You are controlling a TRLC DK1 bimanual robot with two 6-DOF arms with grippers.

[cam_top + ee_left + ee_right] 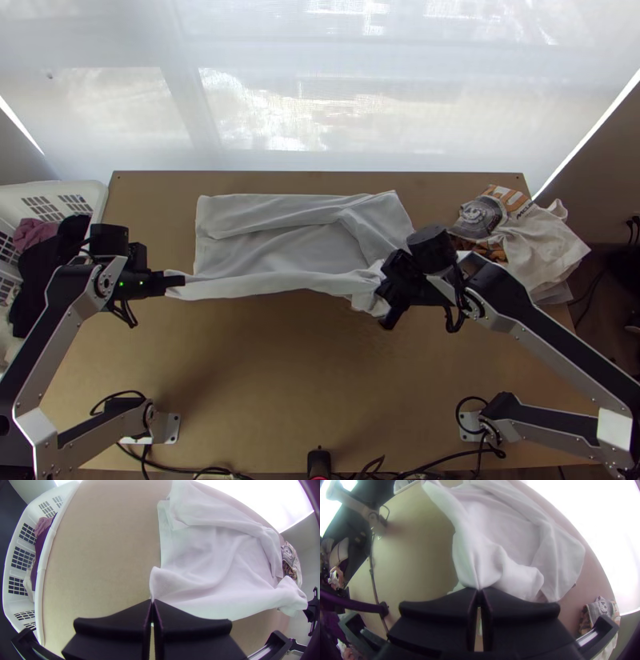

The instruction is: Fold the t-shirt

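The white t-shirt (312, 248) lies partly folded across the table's far middle, its near edge drawn into a long strip between both grippers. At that edge's left end my left gripper (174, 280) is shut on a corner. My right gripper (386, 300) holds bunched cloth at the right end. In the left wrist view, the left gripper (152, 601) pinches the corner of the t-shirt (213, 566) between its tips. The right wrist view has the right gripper (479, 591) shut on gathered fabric of the t-shirt (516, 526).
A white basket (98, 200) with dark and pink clothes stands at the table's left edge. A pile of clothes with a patterned piece (482, 218) and a pale cloth (544, 244) lies at the right. Bare tabletop (296, 376) stretches in front of the shirt. Cables run along the near edge.
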